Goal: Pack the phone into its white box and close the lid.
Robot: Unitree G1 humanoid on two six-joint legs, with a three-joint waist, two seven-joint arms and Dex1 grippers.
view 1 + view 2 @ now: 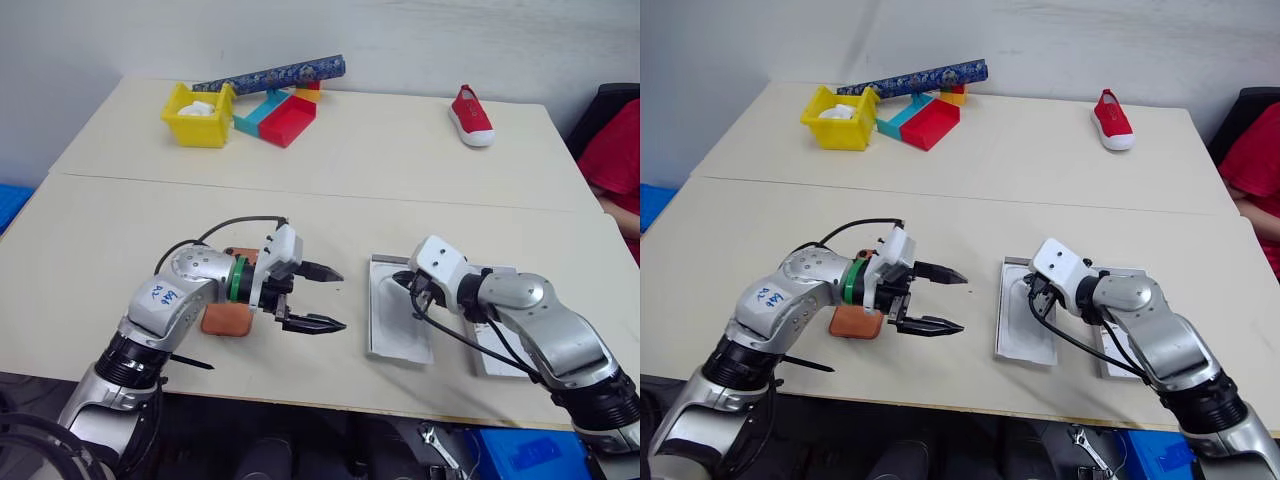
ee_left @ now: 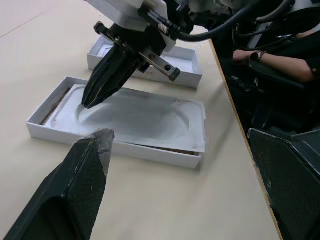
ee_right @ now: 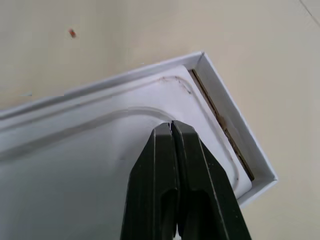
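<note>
On the beige bench (image 1: 330, 170): shallow white cardboard box (image 2: 45, 131) holding a moulded white insert (image 2: 145, 120), oval recess visible from the left wrist. Right end effector (image 2: 90, 100) pinched together over it (grey-brown floor strip beside). Left end effector (image 1: 320, 297) wide, empty. Orange-copper phone (image 1: 225, 318) lies beneath the left wrist.

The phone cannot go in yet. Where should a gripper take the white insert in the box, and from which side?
Probably the insert's corner jutting over the white box's wall, at the end away from the right gripper. Come from outside, level; elsewhere it lies sunk inside the walls.
</note>
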